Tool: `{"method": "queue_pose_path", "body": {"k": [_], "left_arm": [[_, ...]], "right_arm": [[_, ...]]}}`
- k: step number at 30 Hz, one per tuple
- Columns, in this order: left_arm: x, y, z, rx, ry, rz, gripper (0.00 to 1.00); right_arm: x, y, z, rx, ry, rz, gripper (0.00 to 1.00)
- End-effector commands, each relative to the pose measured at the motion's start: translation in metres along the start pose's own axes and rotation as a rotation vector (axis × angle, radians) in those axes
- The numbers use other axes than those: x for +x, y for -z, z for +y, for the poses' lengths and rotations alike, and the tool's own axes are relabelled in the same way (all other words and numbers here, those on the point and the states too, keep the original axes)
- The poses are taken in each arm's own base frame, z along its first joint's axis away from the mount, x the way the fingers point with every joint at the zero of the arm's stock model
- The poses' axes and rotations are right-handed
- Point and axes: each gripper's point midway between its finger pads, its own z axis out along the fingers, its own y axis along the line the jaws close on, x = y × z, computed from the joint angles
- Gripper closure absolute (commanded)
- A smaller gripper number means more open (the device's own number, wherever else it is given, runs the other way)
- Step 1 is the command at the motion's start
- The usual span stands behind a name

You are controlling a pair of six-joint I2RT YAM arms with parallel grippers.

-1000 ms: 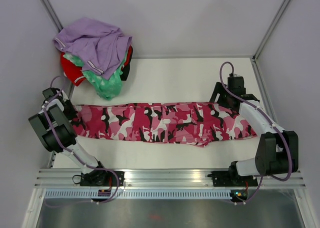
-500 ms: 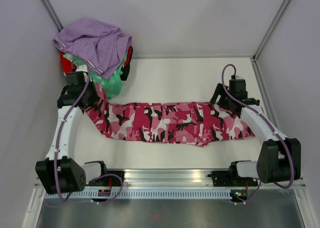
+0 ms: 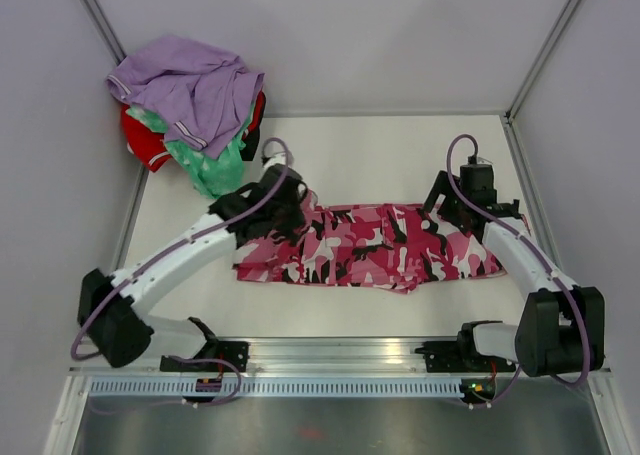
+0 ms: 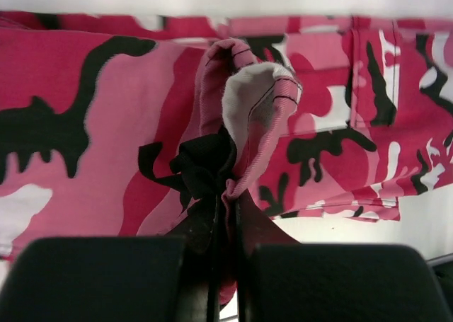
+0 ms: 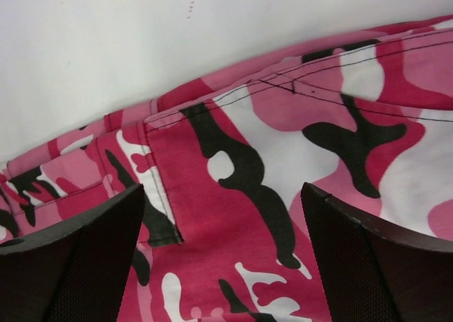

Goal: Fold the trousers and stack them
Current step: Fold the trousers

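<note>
Trousers (image 3: pixel 400 245) lie lengthwise left-to-right, left gripper (image 4: pixel 226 240) clenching their end, right gripper (image 5: pixel 221 194) released.

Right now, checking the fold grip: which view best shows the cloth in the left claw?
Left wrist view: the left claw is shut on a bunched fold of the trousers. From the top, the arm hides that pinch. The right wrist shows flat cloth under the open right claw.

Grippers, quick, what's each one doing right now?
Left gripper: shut on a bunched fold of the trousers.
Right gripper: open, holding nothing.
</note>
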Motion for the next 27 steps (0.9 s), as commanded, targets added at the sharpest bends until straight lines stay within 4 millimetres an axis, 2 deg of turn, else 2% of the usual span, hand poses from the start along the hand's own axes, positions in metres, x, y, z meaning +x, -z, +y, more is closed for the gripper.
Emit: {"method": "queue_pose_path", "body": {"k": [1, 2, 3, 5, 6, 7, 8, 10, 11, 13, 18, 25, 27], "left_arm": [[-0.011, -0.030, -0.058, 0.034, 0.084, -0.066, 0.98], [-0.014, -0.031, -0.079, 0.067, 0.073, -0.071, 0.98], [-0.005, -0.052, -0.089, 0.070, 0.058, -0.040, 0.98], [-0.007, -0.058, -0.115, 0.113, 0.068, -0.045, 0.98], [-0.005, -0.063, -0.122, 0.126, 0.076, -0.038, 0.98], [-0.001, -0.075, -0.129, 0.132, 0.083, -0.031, 0.98], [-0.001, -0.077, -0.139, 0.151, 0.097, -0.033, 0.98], [0.008, -0.095, -0.146, 0.146, 0.104, -0.009, 0.98], [0.006, -0.097, -0.151, 0.155, 0.111, -0.010, 0.98], [0.014, -0.108, -0.158, 0.164, 0.107, 0.020, 0.98], [0.043, -0.105, -0.173, 0.178, 0.071, 0.059, 0.98], [0.058, -0.106, -0.176, 0.181, 0.035, 0.099, 0.97], [0.056, -0.101, -0.171, 0.166, 0.019, 0.101, 0.64]], "right_arm": [[-0.014, 0.005, -0.021, 0.092, -0.047, -0.044, 0.02], [-0.017, 0.007, -0.022, 0.095, -0.055, -0.046, 0.02], [-0.018, 0.008, -0.026, 0.100, -0.062, -0.044, 0.02], [-0.022, 0.015, -0.029, 0.101, -0.070, -0.059, 0.02], [-0.027, 0.018, -0.038, 0.118, -0.093, -0.076, 0.02], [-0.030, 0.023, -0.041, 0.118, -0.099, -0.091, 0.02], [-0.029, 0.025, -0.042, 0.114, -0.101, -0.092, 0.02], [-0.029, 0.030, -0.041, 0.097, -0.095, -0.098, 0.02], [-0.025, 0.030, -0.039, 0.082, -0.091, -0.087, 0.02], [-0.022, 0.032, -0.038, 0.070, -0.088, -0.083, 0.02], [-0.014, 0.031, -0.043, 0.087, -0.069, -0.066, 0.02], [-0.014, 0.031, -0.040, 0.073, -0.053, -0.057, 0.02], [-0.019, 0.034, -0.040, 0.075, -0.038, -0.068, 0.02]]}}
